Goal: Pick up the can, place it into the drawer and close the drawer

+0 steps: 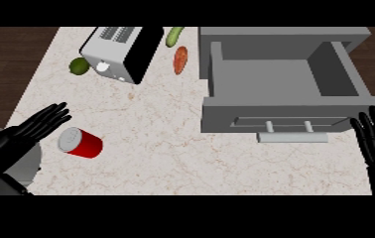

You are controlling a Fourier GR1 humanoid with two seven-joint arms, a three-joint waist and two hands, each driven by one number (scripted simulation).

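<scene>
Left hand [35, 127] hovered open and empty just beside the can [82, 143], apparently reaching; the next move would call for curling round it.

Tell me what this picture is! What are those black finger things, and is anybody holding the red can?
You are looking down through a robot's eyes at a kitchen counter. The camera sits in its head, so you only see its arms coming in from the sides.

The black things are its two hands. The left hand is open, fingers straight, just beside the red can. Nothing is held yet. The right hand rests open at the picture's right edge, next to the grey drawer, which is pulled open.

At the back sit a toaster, a round green fruit, a cucumber and an orange-red vegetable, maybe a carrot.

The robot's job is to put the can in the drawer and shut it.
</scene>
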